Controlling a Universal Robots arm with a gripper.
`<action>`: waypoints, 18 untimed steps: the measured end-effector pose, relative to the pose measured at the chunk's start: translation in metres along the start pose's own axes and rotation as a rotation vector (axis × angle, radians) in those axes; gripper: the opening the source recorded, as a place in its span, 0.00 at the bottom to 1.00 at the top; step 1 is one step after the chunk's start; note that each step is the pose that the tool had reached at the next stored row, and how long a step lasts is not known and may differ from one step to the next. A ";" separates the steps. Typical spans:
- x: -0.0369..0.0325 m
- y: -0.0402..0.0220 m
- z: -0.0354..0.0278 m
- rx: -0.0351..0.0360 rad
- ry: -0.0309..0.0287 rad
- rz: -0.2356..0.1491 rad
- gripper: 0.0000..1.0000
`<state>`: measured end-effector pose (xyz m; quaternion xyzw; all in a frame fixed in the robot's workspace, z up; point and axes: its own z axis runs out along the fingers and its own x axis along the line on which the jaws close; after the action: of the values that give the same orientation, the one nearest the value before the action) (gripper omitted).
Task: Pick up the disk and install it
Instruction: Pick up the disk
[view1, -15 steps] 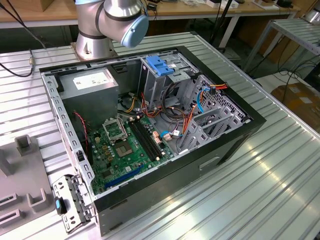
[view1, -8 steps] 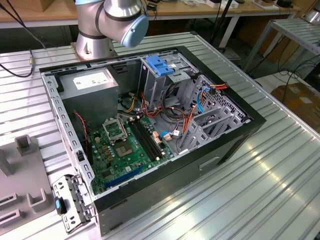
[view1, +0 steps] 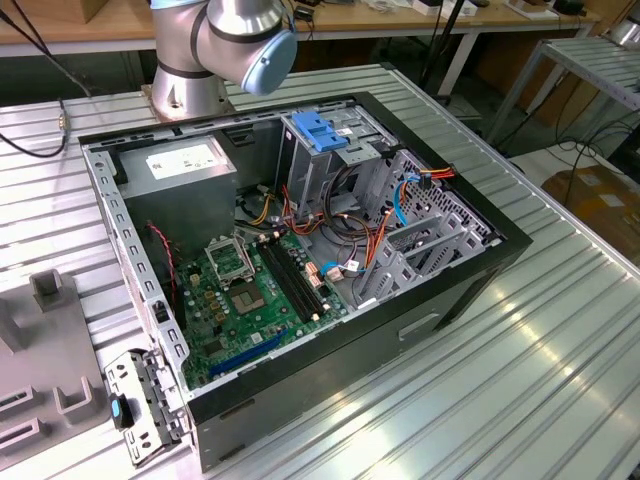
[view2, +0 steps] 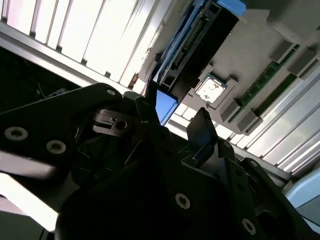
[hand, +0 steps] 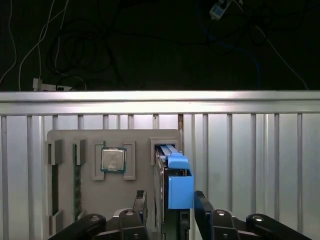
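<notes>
The gripper (hand: 170, 199) hangs low over the disk (hand: 176, 175) with its jaws spread. One finger sits on each side and neither clearly presses, so nothing is grasped yet. The disk stands on edge in a slot at one end of the grey tray (hand: 75, 137), blue rail uppermost, just beside the pocket that holds a chip (hand: 113, 160). One finger looks nearer the disk than the other, so I judge that an uneven close could shove the disk against the slot wall and tilt it. It might then bind, or drag the tray along when lifted. A hold on the blue plastic alone might also flex or slip. The tray lies near an edge of the ribbed table (hand: 250, 150) with nothing visibly fastening it, so a jerk could shift it. Further off, the open computer case (view1: 470, 290) has cables (view1: 370, 240) draped beside its drive cage (view1: 440, 225), and these could snag a crooked disk.
</notes>
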<state>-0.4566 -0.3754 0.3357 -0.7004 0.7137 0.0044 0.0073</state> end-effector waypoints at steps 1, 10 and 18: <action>-0.0002 0.0004 0.0015 0.0003 -0.0001 0.003 0.52; -0.0015 0.0060 0.0384 0.0008 0.0000 0.032 0.44; -0.0015 0.0060 0.0409 0.0007 0.0001 0.032 0.44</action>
<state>-0.4624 -0.3731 0.2949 -0.6890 0.7247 0.0043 0.0075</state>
